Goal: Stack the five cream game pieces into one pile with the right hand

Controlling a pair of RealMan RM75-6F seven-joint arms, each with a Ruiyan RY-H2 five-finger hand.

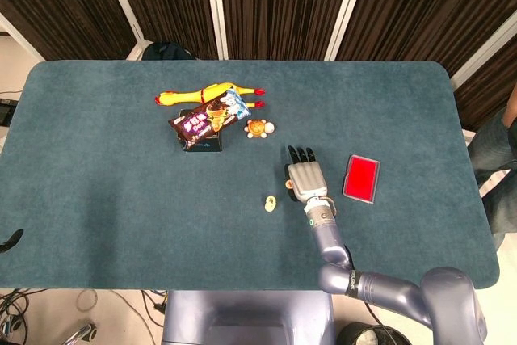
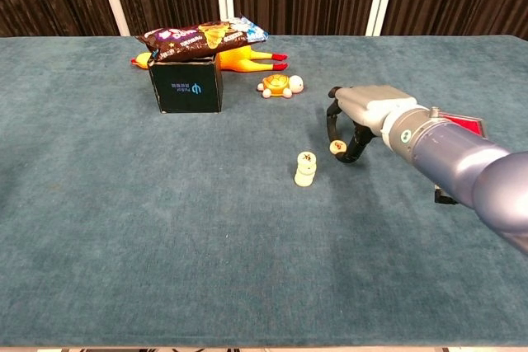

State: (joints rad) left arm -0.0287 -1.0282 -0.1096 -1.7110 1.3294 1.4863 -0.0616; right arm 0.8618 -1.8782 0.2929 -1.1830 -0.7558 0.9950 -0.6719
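Fingers [image 2: 333,125] of the right hand [image 2: 360,117] curl downward, pinching one cream game piece [image 2: 336,147] just right of the stacked pile [image 2: 304,170].

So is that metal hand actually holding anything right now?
Yes. The right hand pinches one small cream round game piece by its edges between thumb and fingers, just above the table.

One small pile of cream game pieces [image 2: 305,170] stands just left of the right hand [image 2: 356,118], how many pieces it has I can't make out, and one more single cream piece [image 2: 336,147] is pinched in that hand. Farther off to its left: one rubber chicken [image 2: 239,58], one toy turtle [image 2: 279,85], one snack bag [image 2: 202,38], one black box [image 2: 186,85]. One red card [image 1: 361,178] lies to its right.
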